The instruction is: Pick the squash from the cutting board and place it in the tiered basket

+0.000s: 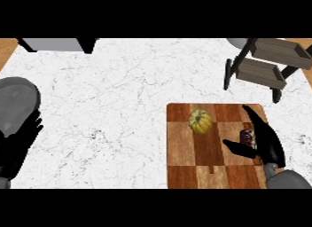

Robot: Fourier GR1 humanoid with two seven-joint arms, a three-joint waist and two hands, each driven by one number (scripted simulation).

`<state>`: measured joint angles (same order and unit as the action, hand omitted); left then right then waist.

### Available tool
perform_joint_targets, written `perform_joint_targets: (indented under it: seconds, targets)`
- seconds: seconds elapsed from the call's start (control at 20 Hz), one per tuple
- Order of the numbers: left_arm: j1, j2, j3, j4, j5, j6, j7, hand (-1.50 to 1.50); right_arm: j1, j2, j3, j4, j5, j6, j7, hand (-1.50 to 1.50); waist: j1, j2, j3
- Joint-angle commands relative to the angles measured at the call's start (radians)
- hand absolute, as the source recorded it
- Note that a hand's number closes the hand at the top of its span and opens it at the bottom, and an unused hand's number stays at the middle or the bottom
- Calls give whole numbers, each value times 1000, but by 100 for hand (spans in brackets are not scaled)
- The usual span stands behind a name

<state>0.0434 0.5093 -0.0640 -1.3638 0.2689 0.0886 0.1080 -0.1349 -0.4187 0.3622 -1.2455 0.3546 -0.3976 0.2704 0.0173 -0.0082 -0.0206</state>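
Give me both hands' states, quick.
Left hand: open, resting at the left edge, holding nothing.
Right hand: open over the cutting board, squash not held.

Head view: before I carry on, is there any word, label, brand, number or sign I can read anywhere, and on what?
None can be read.
The cutting board, squash, tiered basket and counter show no writing.
The small dark red item by the right hand is too blurred to tell whether it carries a label.
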Motion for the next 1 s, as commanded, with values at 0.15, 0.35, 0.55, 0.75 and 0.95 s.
perform_joint_targets:
  seconds: [0.15,0.35,0.55,0.75,0.95]
  targets:
    - [-11,-19,-2,2,2,-2,14,0,-263,42,119,-163,80,278,558,-150,-3,2,16]
    - [-29,-25,11,17,0,-6,18,0,-396,125,94,-174,57,387,805,-150,-11,6,19]
    - [5,-7,39,38,9,-42,-6,0,-445,185,93,-179,3,502,973,-150,-12,5,19]
    - [16,-20,35,6,-11,-25,5,0,-481,156,58,-186,4,563,1053,-150,-16,4,20]
    - [-25,-79,4,50,-58,17,-11,0,-478,150,57,-163,16,572,1076,-150,-22,6,19]
